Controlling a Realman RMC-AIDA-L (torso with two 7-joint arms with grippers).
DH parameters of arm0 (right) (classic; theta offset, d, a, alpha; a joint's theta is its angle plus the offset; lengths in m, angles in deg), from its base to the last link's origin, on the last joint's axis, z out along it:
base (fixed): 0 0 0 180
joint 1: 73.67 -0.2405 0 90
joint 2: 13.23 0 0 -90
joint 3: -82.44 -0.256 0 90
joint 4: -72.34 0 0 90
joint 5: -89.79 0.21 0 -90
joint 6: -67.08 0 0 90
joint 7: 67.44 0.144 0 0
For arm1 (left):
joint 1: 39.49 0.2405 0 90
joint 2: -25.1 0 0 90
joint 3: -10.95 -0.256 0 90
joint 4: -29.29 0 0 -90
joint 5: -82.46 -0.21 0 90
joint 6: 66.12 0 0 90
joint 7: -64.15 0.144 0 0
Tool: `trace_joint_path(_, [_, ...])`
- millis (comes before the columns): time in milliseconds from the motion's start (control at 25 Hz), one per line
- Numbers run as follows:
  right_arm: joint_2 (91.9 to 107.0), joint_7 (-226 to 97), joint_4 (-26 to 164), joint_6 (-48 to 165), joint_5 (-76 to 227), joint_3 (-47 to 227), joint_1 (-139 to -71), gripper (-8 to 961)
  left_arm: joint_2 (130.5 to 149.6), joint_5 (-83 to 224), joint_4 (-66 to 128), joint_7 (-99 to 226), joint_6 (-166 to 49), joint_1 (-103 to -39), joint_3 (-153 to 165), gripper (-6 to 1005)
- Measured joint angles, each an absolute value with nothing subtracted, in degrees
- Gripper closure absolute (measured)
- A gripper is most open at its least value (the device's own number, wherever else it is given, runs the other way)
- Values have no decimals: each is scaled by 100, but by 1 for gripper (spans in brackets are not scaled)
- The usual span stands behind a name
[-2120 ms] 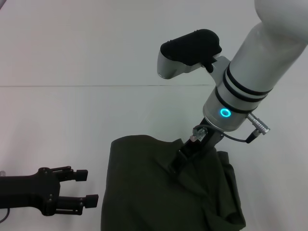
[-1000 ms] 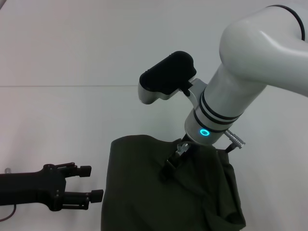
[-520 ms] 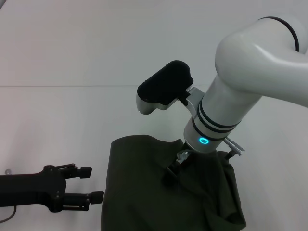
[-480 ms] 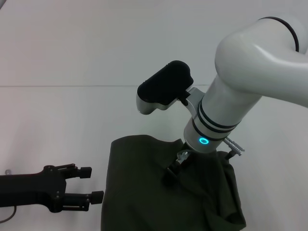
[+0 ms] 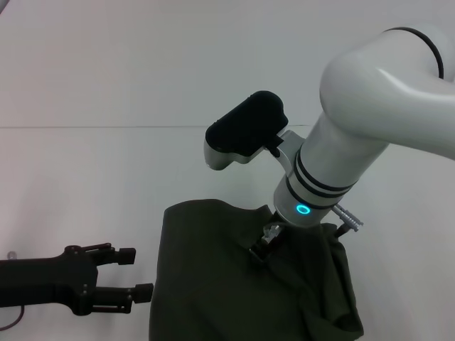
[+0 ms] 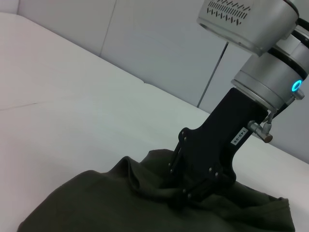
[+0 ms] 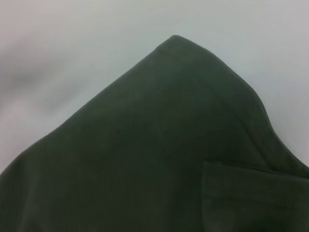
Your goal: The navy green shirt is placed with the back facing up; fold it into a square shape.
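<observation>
The left gripper (image 5: pixel 138 273) hovered low at the left of the head view, its two fingers spread apart with nothing between them, just beside the shirt's left edge and not touching it. All around it lay bare white table (image 5: pixel 78 185), wide and open to the left and toward the far side, where a thin seam crossed the surface.

The shirt (image 5: pixel 206 284) lay at the near middle of the table, loosely bunched in a dark olive heap. Its left edge ran fairly straight, its far edge rose in a low hump, and its right side was bunched in loose folds running down to the near right corner. Open table lay beyond that right edge too.

The right gripper (image 5: pixel 259 254) pointed down into the shirt's upper middle, under the wrist with its glowing blue ring. In the head view its tips were lost against the dark cloth. The left wrist view showed more: the black right gripper (image 6: pixel 186 195) pressed into a raised wrinkle of the shirt (image 6: pixel 106 203), fingers half open and closing, though whether they pinched cloth I could not tell.

The right wrist view showed only the shirt (image 7: pixel 145 159), a rounded corner with a stitched hem against the table (image 7: pixel 72 38), and a folded layer edge.
</observation>
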State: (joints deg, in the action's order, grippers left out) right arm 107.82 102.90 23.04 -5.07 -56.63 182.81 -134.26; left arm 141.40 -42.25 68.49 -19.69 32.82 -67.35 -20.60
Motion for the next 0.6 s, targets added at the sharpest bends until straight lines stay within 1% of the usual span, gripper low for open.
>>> trace_joint_path(80, [10778,10286,2303,-509,-5662,18281,-13406,604,14145,-4226,6849,-1969,3283,-6735,-2060,96])
trace_joint_path(480, [10741,10374,2205,-518,-5655,18224,-13280,938,14147,-4225,6849,-1969,3285,-6746,-2060,96])
trace_joint_path(600, [10730,10443,2175,-516,-5657,18181,-13230,936,14147,-4226,6849,-1969,3291,-6737,-2060,96])
